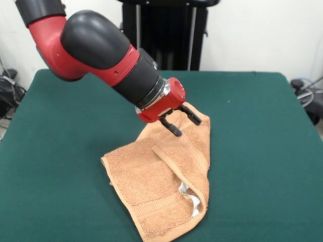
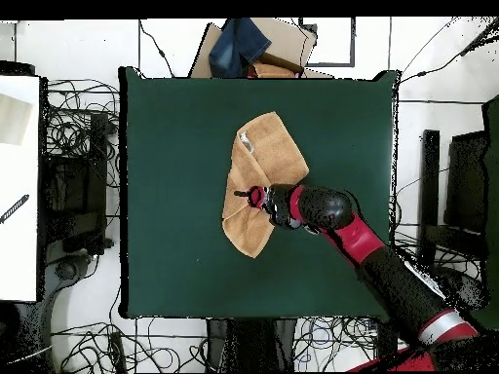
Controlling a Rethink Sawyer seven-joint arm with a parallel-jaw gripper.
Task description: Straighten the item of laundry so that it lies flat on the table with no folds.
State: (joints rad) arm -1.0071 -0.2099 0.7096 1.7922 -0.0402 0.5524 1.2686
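Observation:
The orange-tan towel (image 1: 151, 186) lies on the green table (image 1: 55, 151), crumpled. A long flap is folded over along its right side, and the white label (image 1: 189, 197) shows near the front. The towel's far corner lies flat below my gripper. My gripper (image 1: 183, 124) hangs just above that far end, tilted, with its two black fingers spread apart and nothing visibly between them. In the overhead view the towel (image 2: 265, 154) lies mid-table (image 2: 175, 195), and the gripper (image 2: 244, 194) sits over its middle left edge.
The arm (image 1: 96, 48) reaches in from the upper left, in front of the black pedestal (image 1: 164, 35). A cardboard box with blue cloth (image 2: 255, 47) stands past the table's near edge. Cables (image 2: 73, 127) lie around the table.

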